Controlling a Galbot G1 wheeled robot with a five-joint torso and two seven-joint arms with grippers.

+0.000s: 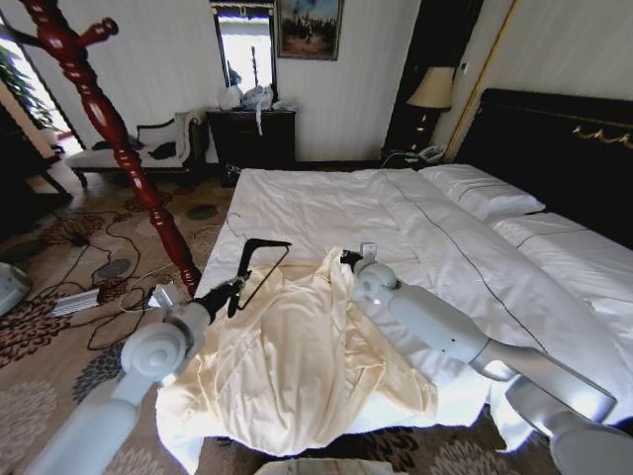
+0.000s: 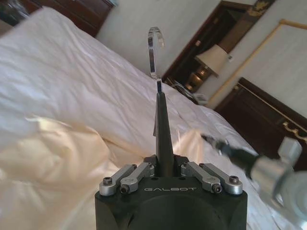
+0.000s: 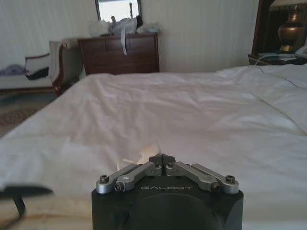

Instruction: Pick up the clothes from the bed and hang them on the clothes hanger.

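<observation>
coat stand [image 1: 109, 124] of red-brown wood rises at the far left, off the bed and apart from the work. left end effector [image 1: 229, 290] sits at the near left edge of the bed [image 1: 326, 203], its fingers pressed together on the clothes hanger [image 1: 259, 259]; the left wrist view shows the black bar clamped between the fingers [image 2: 144, 170] with the silver hook [image 2: 154, 50] standing up and away from the wrist. the hanger's triangle lies just beside the upper left part of the clothes [image 1: 307, 366], over the sheet, not yet inside the garment.

clothes lie spread and rumpled on the near part of the bed, the lower hem reaching the bed's front edge, the upper end raised into a small peak.

right end effector [image 1: 348, 260] is at that peak, fingers closed; the right wrist view shows a small tuft of cream fabric [image 3: 149, 152] at the closed tips [image 3: 162, 159], so it is judged to be pinching the garment near the collar, though how much cloth it holds is not clear.

assessment: the step in hand appears to be feeding the hanger into the neck opening. to do it well, the right side should lift the collar enough to open a gap, and the left should tilt one hanger shoulder in first, low and slow. risks: thin fabric slipping from a shallow pinch, or the hanger sliding beneath both layers instead of between them.
</observation>
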